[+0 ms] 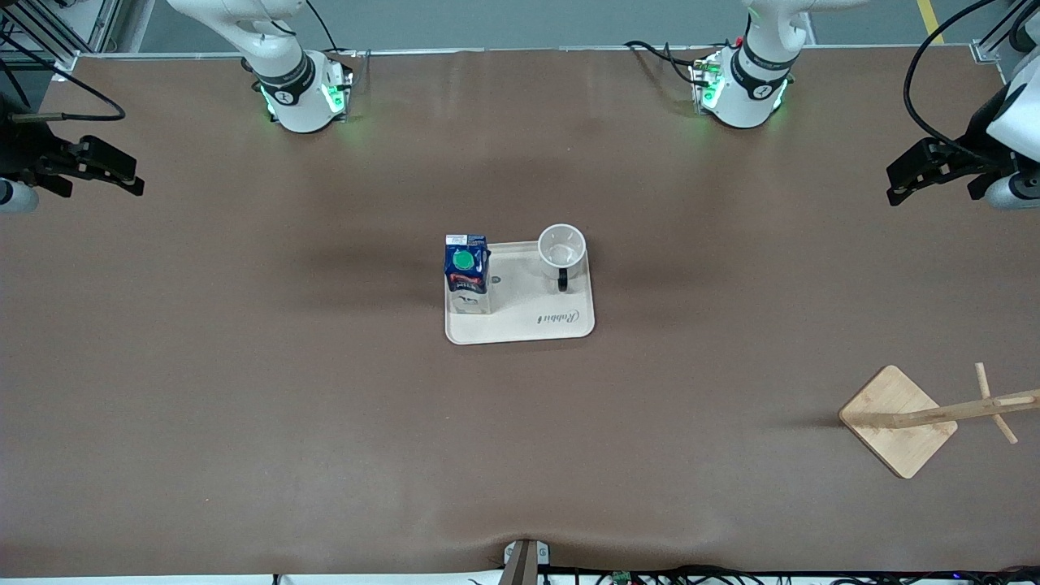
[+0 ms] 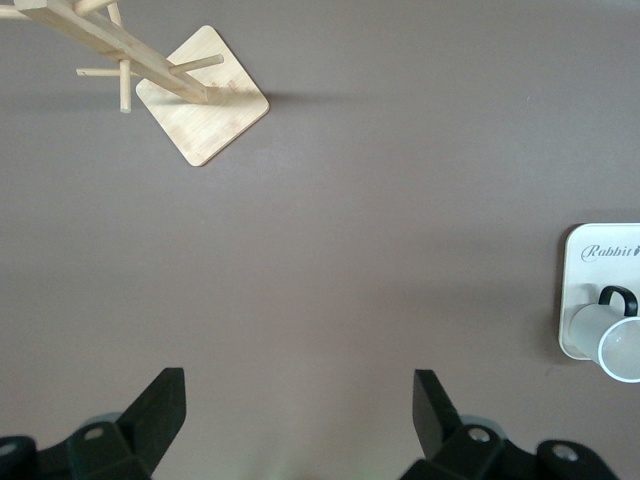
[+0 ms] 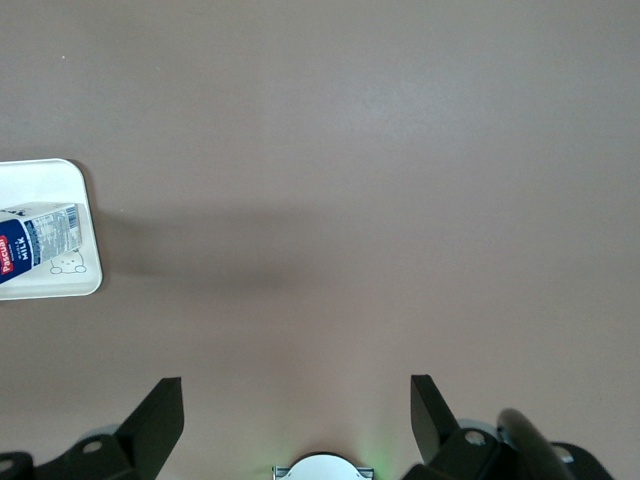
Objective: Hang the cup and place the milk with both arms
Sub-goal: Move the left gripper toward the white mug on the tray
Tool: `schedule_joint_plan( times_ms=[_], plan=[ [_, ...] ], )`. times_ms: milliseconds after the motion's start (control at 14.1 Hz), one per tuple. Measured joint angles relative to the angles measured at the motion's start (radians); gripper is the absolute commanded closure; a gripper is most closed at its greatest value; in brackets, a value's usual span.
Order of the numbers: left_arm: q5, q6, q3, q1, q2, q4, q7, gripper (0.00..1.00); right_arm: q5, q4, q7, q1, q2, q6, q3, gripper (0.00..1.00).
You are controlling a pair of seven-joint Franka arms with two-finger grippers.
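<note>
The white cup (image 1: 561,246) stands upright on a cream tray (image 1: 536,325) mid-table, with its black handle pointing toward the front camera. The dark-blue milk carton (image 1: 467,272) with a green cap stands on the same tray, toward the right arm's end. My left gripper (image 1: 894,188) hangs open and empty over the table's left-arm end. My right gripper (image 1: 136,183) hangs open and empty over the right-arm end. The left wrist view shows the open left gripper (image 2: 298,400), the cup (image 2: 615,335) and the tray (image 2: 590,250). The right wrist view shows the open right gripper (image 3: 297,405) and the milk (image 3: 40,240).
A wooden cup rack (image 1: 898,418) with a square base and pegged pole stands toward the left arm's end, nearer to the front camera than the tray; it also shows in the left wrist view (image 2: 205,100). Brown table mat lies all round the tray.
</note>
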Motion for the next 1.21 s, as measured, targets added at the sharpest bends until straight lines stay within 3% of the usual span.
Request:
schedule_joint_plan(
  times_ms=[498,783,1210],
  plan=[
    [-0.005,-0.001,-0.009,-0.011,0.01,0.013,0.0,0.0,0.0,0.0,0.0,-0.008,0.001,0.0,0.0,0.0],
    [-0.008,0.005,-0.079,-0.04,0.077,-0.001,-0.004,0.0,0.0,0.0,0.0,-0.009,0.001,0.0,0.0,0.0],
    [-0.013,0.167,-0.178,-0.042,0.118,-0.157,-0.085,0.0,0.0,0.0,0.0,-0.009,0.001,0.0,0.0,0.0]
  ],
)
